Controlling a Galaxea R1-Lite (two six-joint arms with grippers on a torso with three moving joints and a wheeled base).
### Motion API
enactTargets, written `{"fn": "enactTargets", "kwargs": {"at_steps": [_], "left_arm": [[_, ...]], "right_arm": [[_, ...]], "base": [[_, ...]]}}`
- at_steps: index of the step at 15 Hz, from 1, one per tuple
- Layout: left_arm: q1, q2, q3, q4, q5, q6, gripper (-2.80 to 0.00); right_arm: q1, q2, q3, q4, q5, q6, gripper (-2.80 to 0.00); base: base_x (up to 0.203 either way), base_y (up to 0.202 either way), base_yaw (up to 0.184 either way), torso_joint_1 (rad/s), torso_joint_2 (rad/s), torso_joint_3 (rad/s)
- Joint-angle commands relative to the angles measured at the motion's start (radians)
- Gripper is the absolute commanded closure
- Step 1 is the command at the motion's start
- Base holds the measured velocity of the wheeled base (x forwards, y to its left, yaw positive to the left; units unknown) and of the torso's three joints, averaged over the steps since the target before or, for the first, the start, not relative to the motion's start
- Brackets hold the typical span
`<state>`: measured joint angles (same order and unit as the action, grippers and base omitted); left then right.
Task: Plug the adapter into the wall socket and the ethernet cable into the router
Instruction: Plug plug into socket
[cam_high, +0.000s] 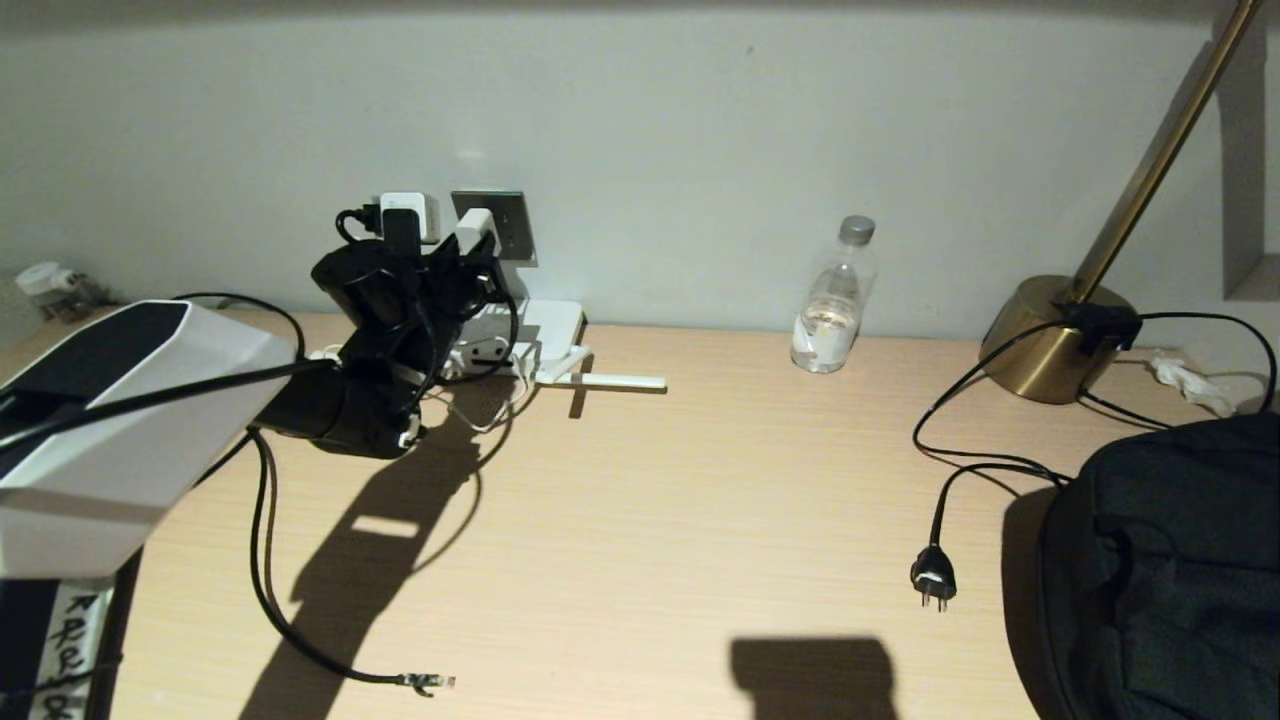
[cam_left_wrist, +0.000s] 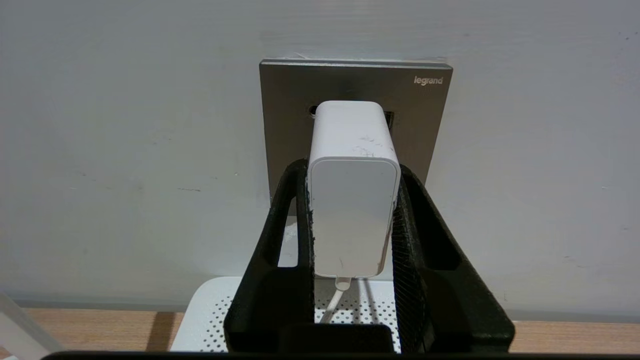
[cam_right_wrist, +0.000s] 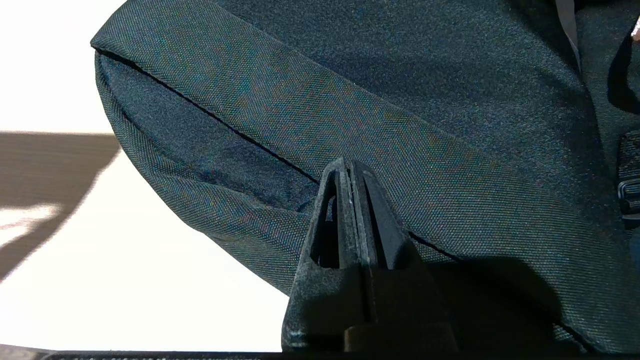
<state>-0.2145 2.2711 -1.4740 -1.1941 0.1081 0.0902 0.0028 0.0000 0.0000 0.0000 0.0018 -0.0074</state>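
The adapter (cam_left_wrist: 353, 200) hid most of the wall socket's (cam_left_wrist: 425, 130) plug holes; its pins were unseen. The left pincer (cam_high: 470, 250) covered much of the router (cam_high: 552, 330).

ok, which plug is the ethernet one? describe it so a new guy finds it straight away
Start from the wooden desk and go to its near-left part, just right of the left arm's shadow. There a thin black cable, the ethernet cable, loops toward you and ends in a small clear clip plug lying loose. The other loose plug, the black two-pin plug, lies far right by the dark bag.
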Motion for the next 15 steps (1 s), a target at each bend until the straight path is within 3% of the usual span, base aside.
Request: {"fn": "enactTargets", "kwargs": {"at_steps": [1,10,15], "left_arm": [[0.003,0.005,-0.006,-0.007,0.001,0.000,0.00],[0.004,0.007,-0.020,0.007,-0.001,0.000,0.00],[0.005,0.032,-0.094,0.049,0.000,0.000,0.00]], "right_arm": [[0.000,0.002,0.000,0.000,0.000,0.000,0.00],[0.000,0.002,0.000,0.000,0.000,0.000,0.00],[0.000,0.002,0.000,0.000,0.000,0.000,0.00]], "base": [[0.000,0.000,0.000,0.000,0.00,0.000],[0.000,0.000,0.000,0.000,0.00,0.000],[0.000,0.000,0.000,0.000,0.00,0.000]]}}
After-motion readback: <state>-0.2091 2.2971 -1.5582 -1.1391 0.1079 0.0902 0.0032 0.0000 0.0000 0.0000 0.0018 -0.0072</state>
